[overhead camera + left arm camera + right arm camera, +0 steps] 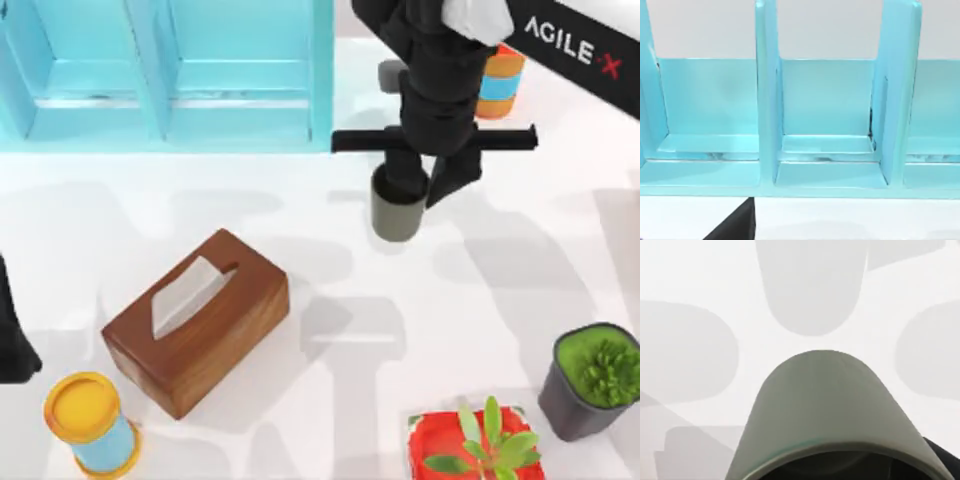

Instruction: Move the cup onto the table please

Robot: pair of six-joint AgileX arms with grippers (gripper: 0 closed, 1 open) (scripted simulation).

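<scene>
Left arm [12, 340]: parked at the counter's left edge; you cannot tell its pincer's state.
Tissue box [196, 322]: left of centre, well apart from the cup.
Cup [397, 212]: right of the blue shelf [170, 75], upright, over the white counter [400, 330].
Right pincer [428, 187]: pinching the cup's rim from above.
Contact: you cannot tell whether the base touches the counter.
Risk: let go while it hangs and the cup may tip or roll; a one-sided rim pinch could tilt it.
</scene>
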